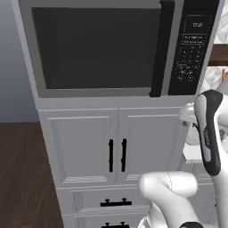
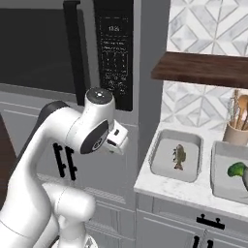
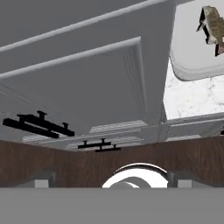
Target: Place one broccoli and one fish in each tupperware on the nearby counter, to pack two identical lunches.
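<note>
Pale-grey tupperware point(image 2: 176, 157) at right of frame already holds a fish point(image 2: 179, 157); my gripper point(image 3: 112, 180) hangs released, empty, presumably free for broccoli point(image 2: 237, 170).

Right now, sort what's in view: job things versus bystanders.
Job:
- two tupperware, left tupperware, right tupperware
- fish in the left one
- broccoli in the right one
- counter

Bystanders:
- microwave
- utensil crock
- wall shelf

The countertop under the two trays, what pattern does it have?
White marble-look counter with faint grey veining, clearest in the right base view.
</note>
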